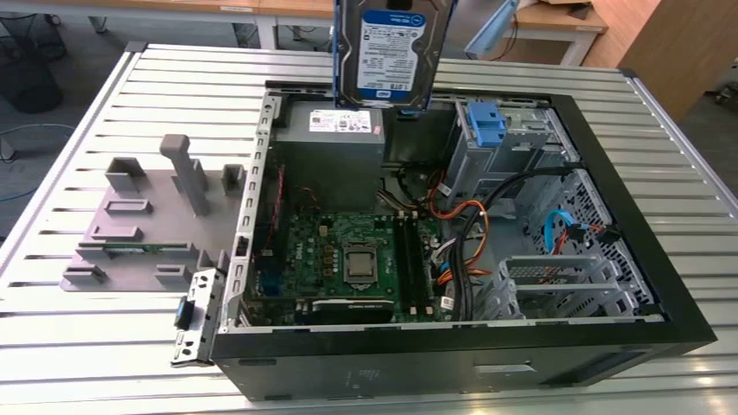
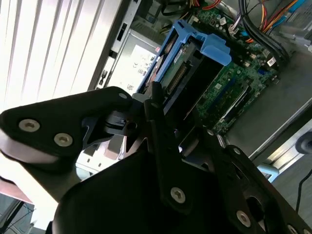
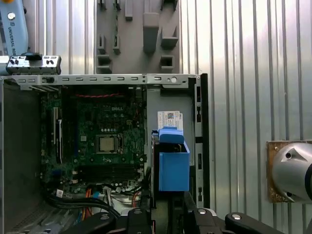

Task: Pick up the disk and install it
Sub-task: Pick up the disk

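Blue-framed disk (image 1: 392, 52) above open computer case (image 1: 461, 363)

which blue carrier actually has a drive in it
The raised one framing the disk, above the power supply; the blue bracket in the drive bay is bare.

The disk (image 1: 390, 54) bears a white-and-blue label (image 1: 396, 41), the power-supply box (image 1: 332, 160) a white sticker (image 1: 341, 123), print illegible

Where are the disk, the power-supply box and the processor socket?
the disk (image 1: 398, 52), exterior view, on its white-and-blue label
the power-supply box (image 1: 328, 162), exterior view, on its bare grey face
the processor socket (image 1: 359, 262), exterior view, on its metal centre
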Controlling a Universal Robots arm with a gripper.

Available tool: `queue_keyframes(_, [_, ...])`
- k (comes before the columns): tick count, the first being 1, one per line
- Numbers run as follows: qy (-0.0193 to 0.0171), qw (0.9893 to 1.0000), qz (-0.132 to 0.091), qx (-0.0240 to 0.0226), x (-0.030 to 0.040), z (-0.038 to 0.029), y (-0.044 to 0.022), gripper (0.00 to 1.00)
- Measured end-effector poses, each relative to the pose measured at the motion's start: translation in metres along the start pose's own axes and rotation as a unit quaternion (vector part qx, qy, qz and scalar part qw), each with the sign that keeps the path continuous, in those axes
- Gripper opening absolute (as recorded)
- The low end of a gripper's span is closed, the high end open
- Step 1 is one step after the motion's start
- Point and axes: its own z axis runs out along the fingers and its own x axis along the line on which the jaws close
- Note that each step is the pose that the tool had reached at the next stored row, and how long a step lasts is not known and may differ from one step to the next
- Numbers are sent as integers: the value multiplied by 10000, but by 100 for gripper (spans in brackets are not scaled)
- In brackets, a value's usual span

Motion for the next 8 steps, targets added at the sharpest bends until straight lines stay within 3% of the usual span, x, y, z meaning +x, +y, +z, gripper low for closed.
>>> queue_keyframes(8, [1,10000,0,-5,-9,-3,-340,35])
